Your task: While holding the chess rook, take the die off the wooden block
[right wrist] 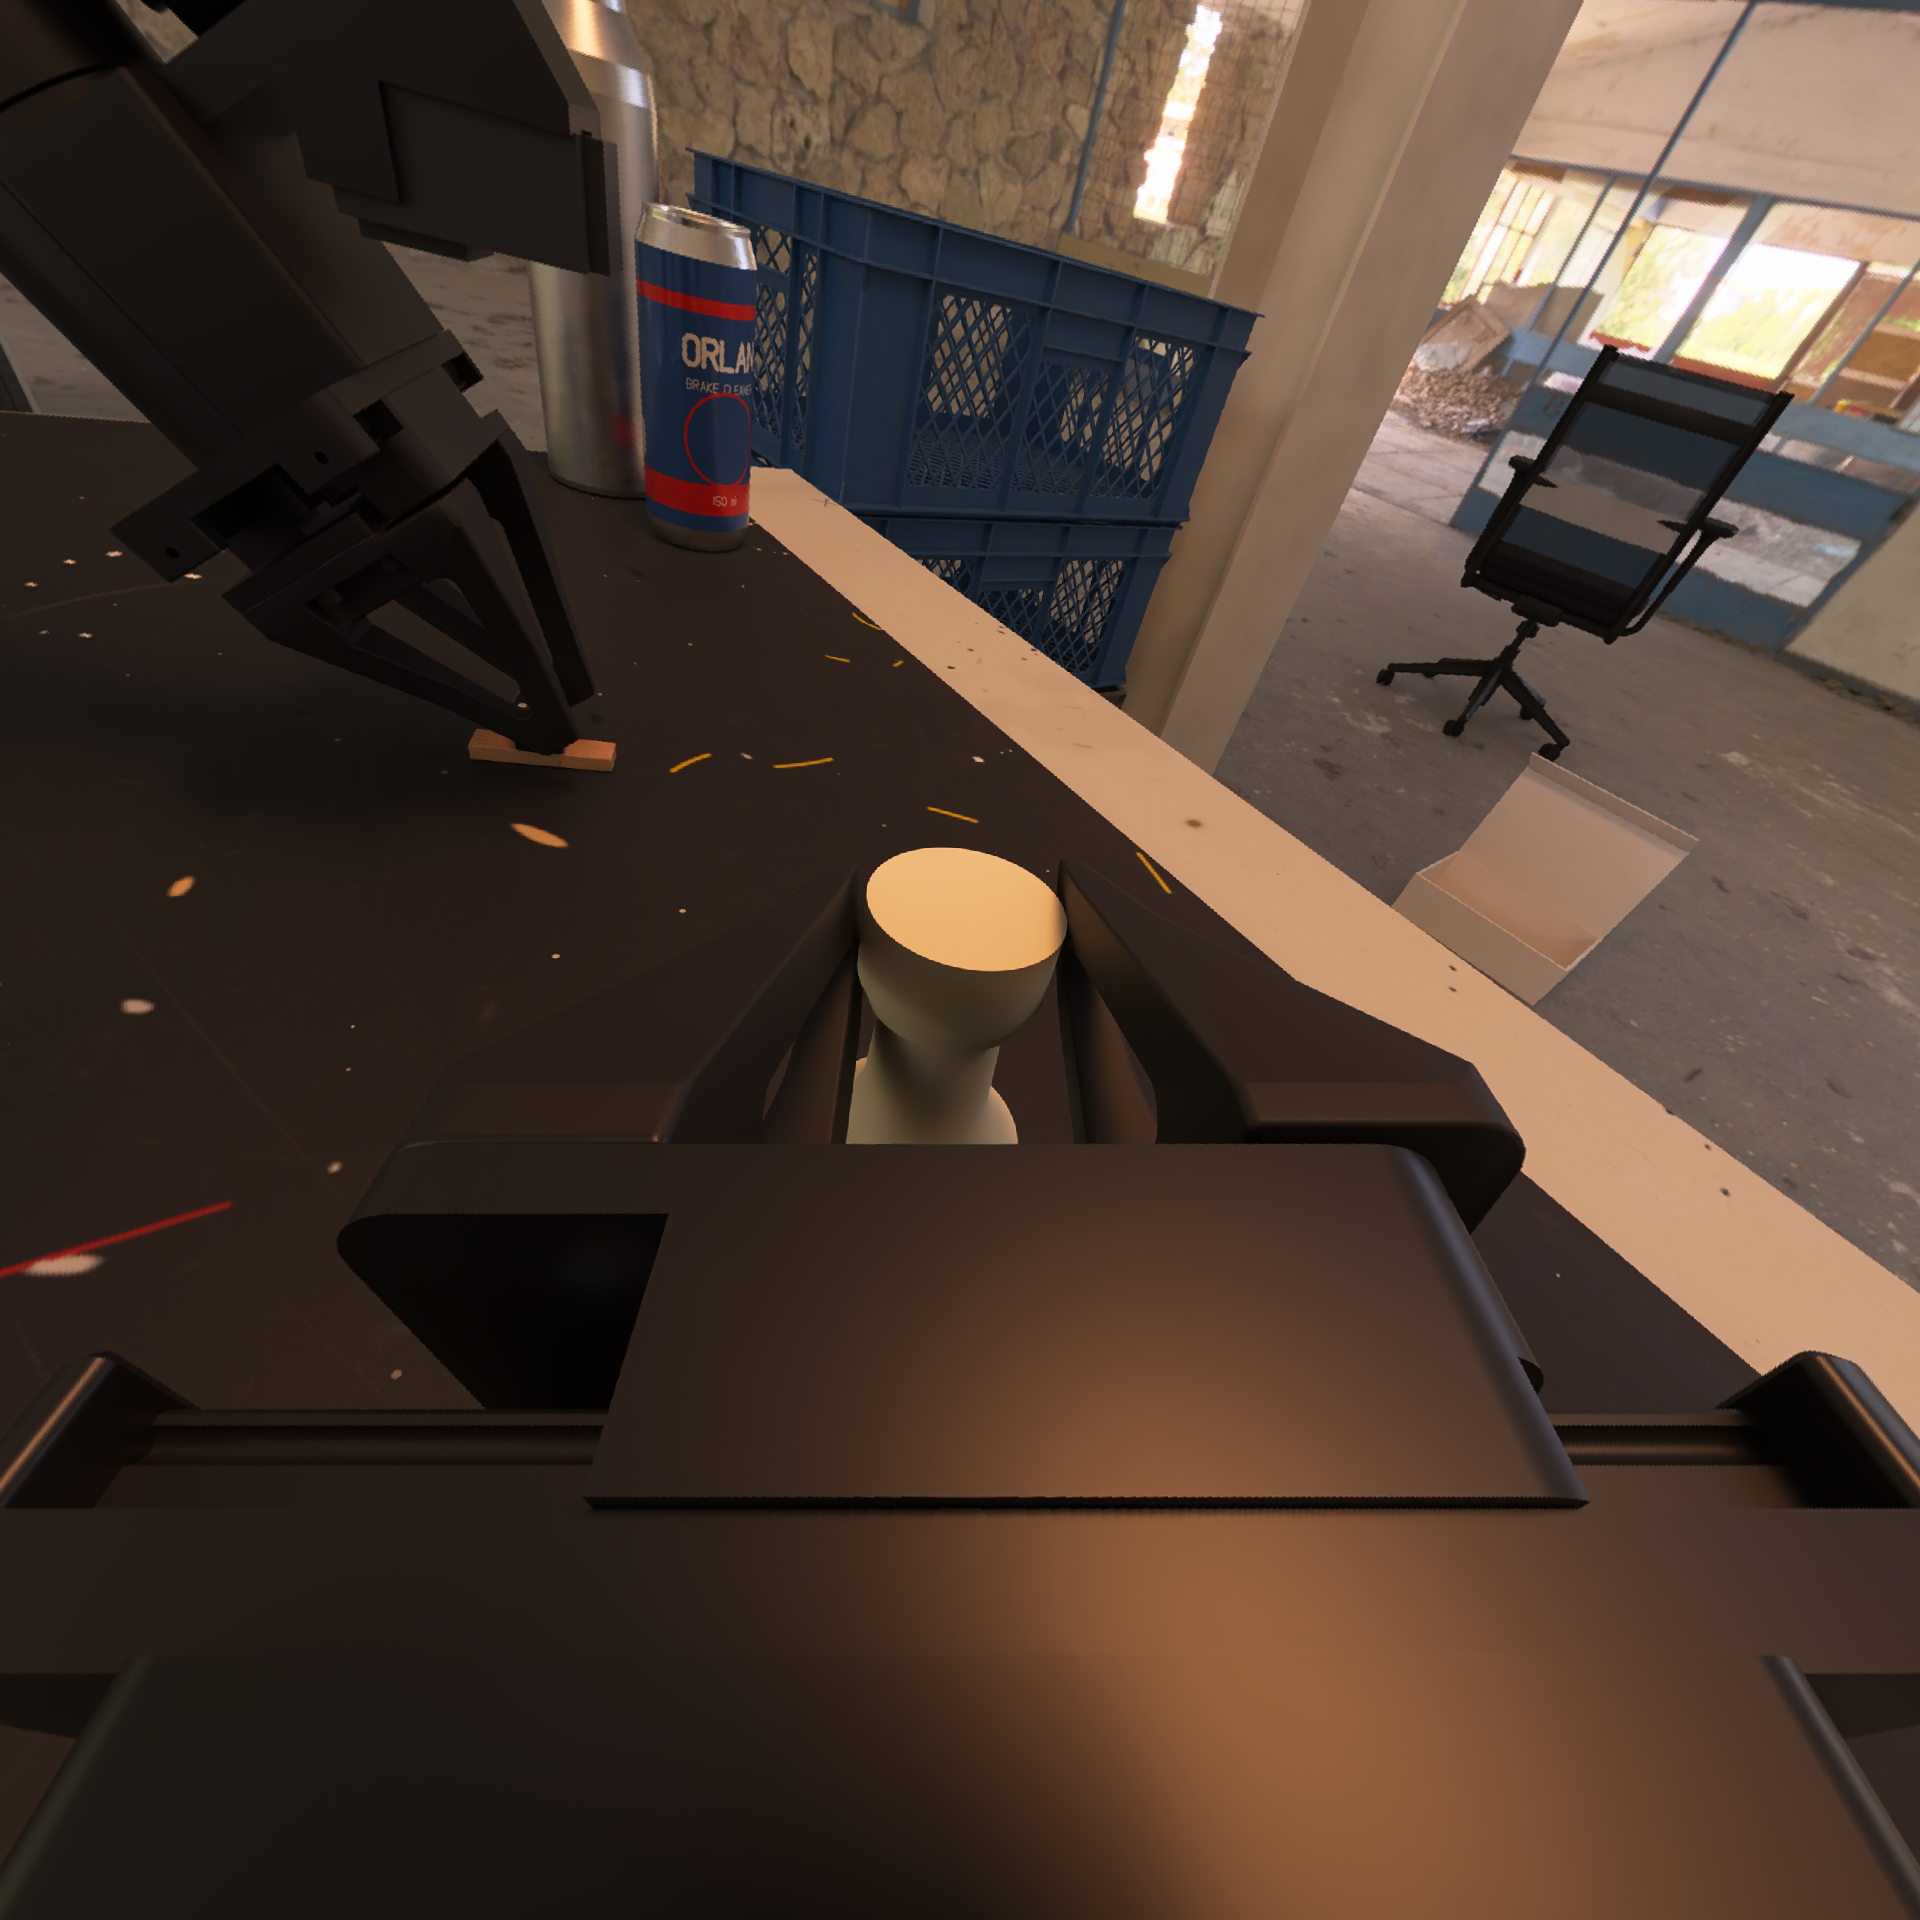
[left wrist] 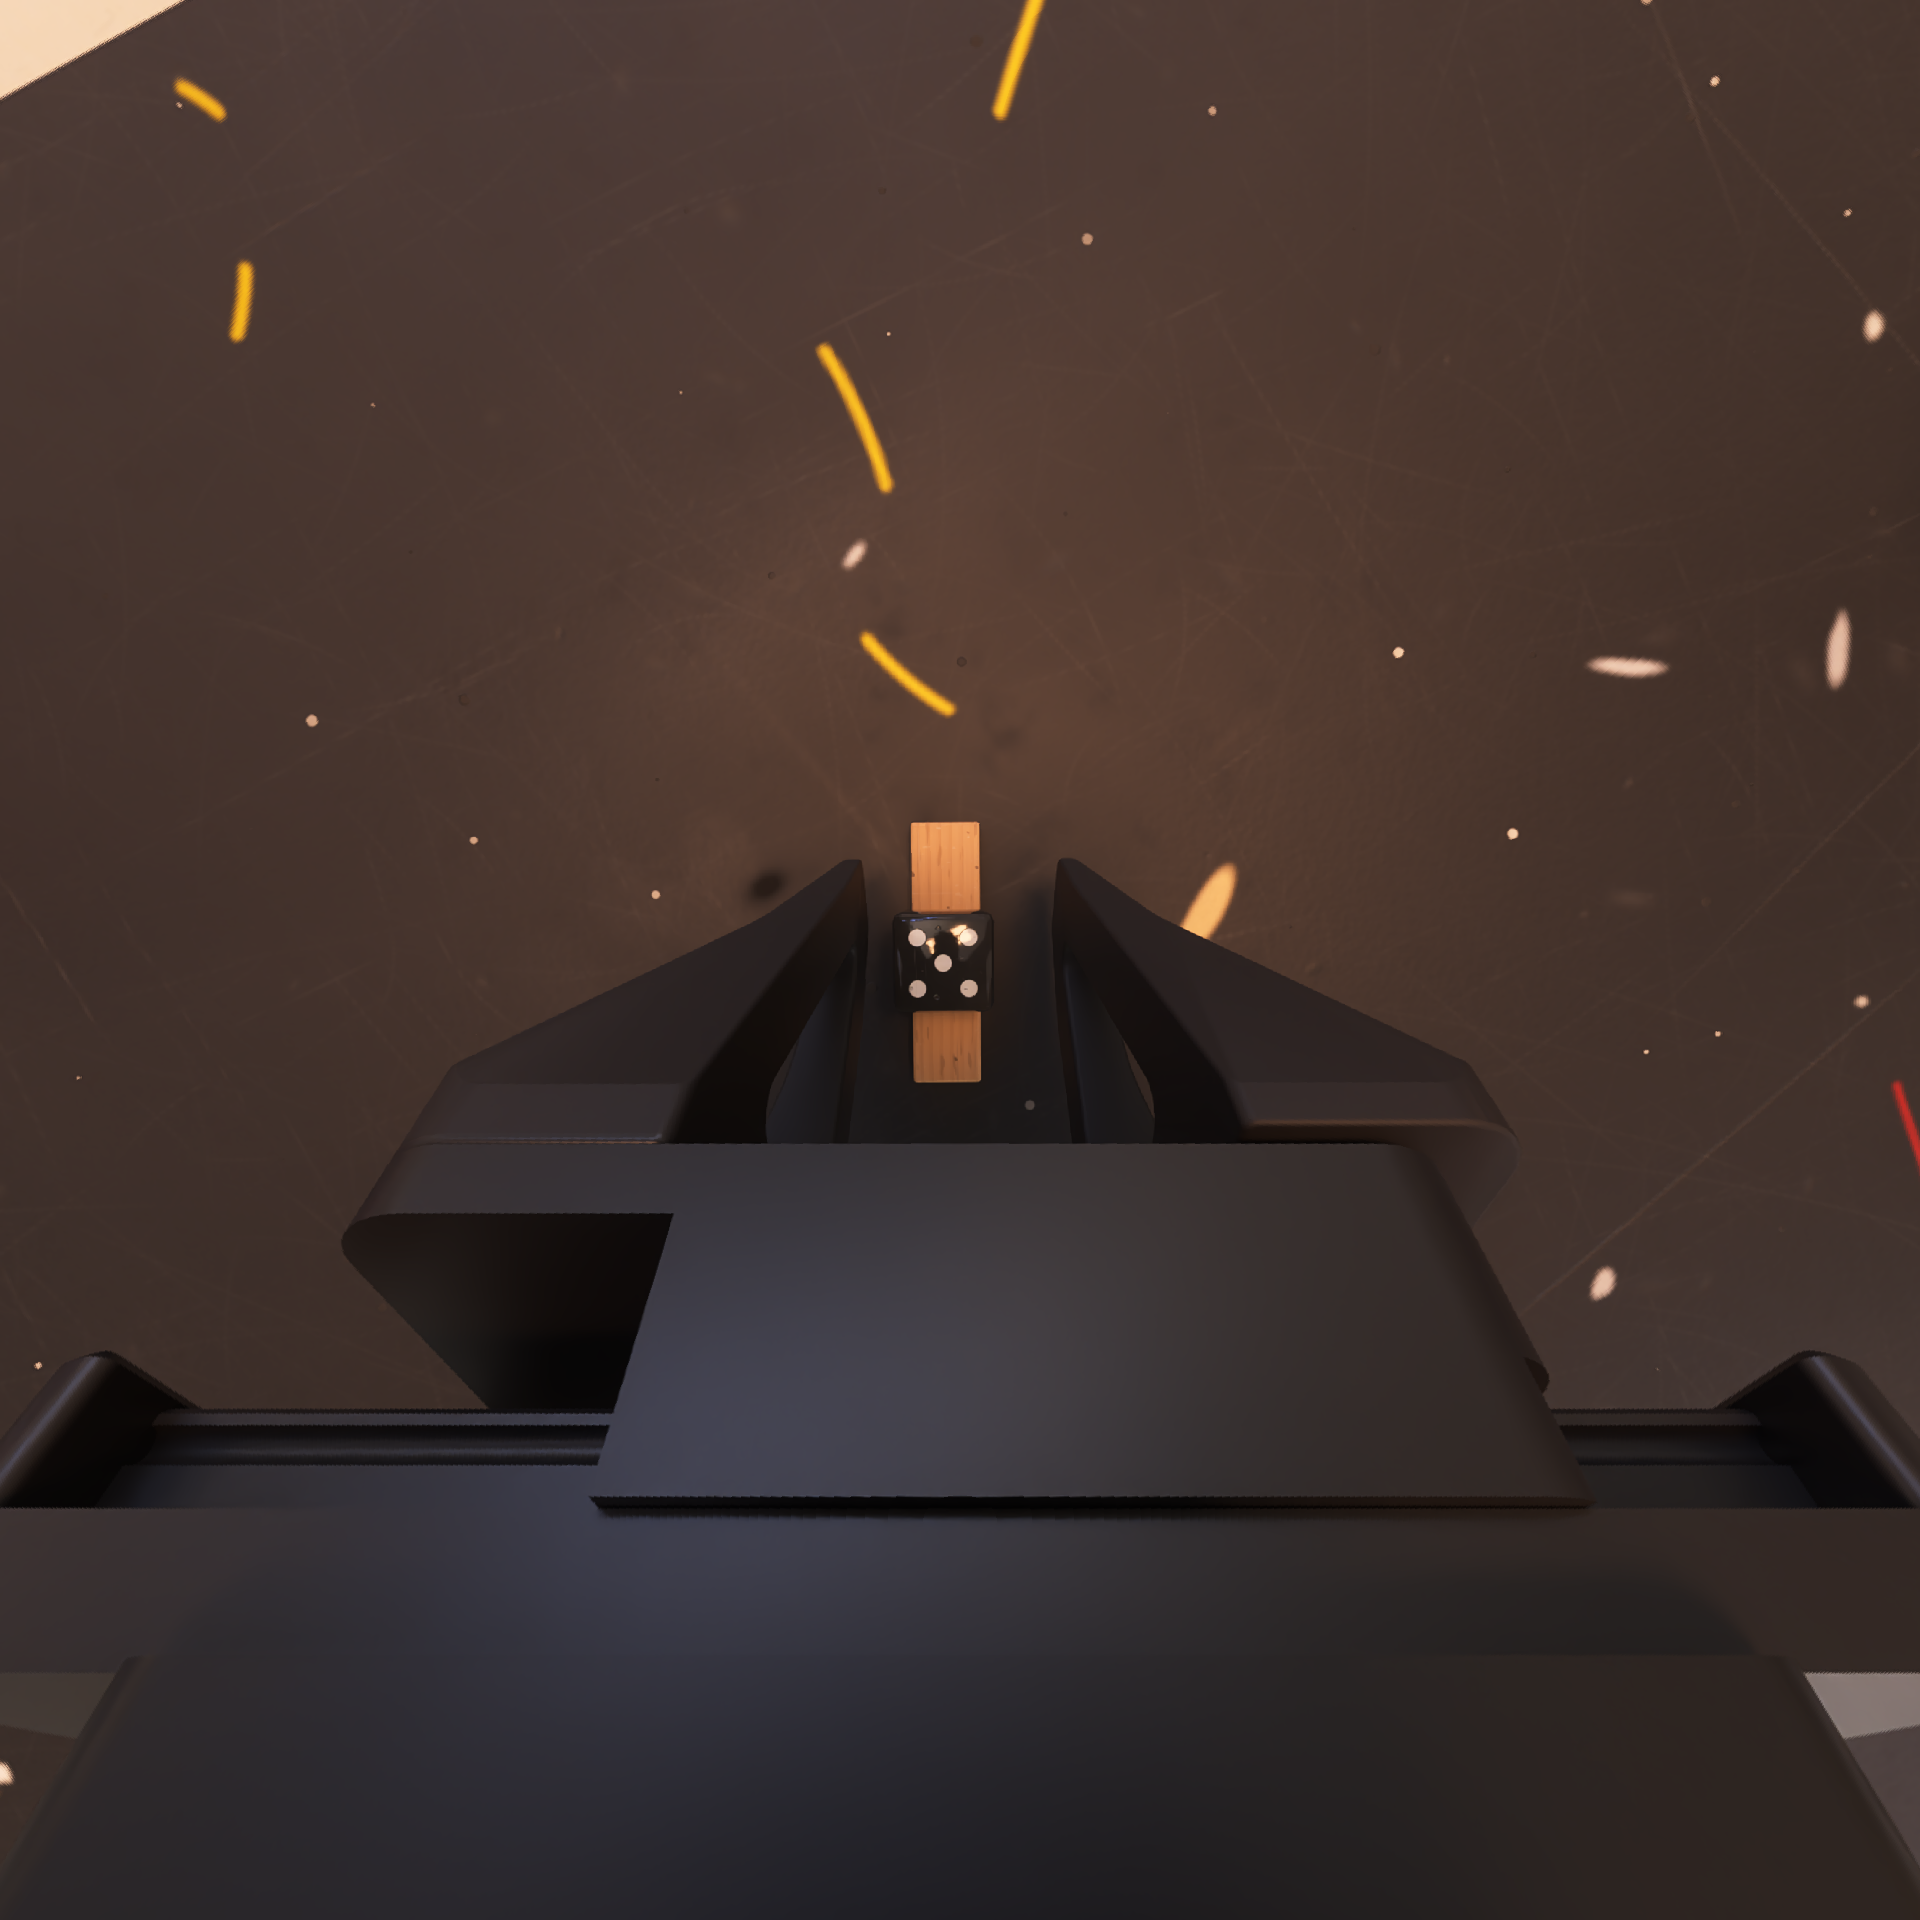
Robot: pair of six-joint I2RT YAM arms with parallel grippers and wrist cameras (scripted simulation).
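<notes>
Dark speckled worktop (right wrist: 312,1039); blue crates (right wrist: 987,395), office chair (right wrist: 1621,520) beyond. Left fingers (left wrist: 868,987) spread around die (left wrist: 943,961) on wooden block (left wrist: 945,868); right fingers (right wrist: 1081,987) clamp rook (right wrist: 951,987), its top hidden.

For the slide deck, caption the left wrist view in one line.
Open left gripper straddles a black die sitting on a wooden block on the dark table.
</notes>
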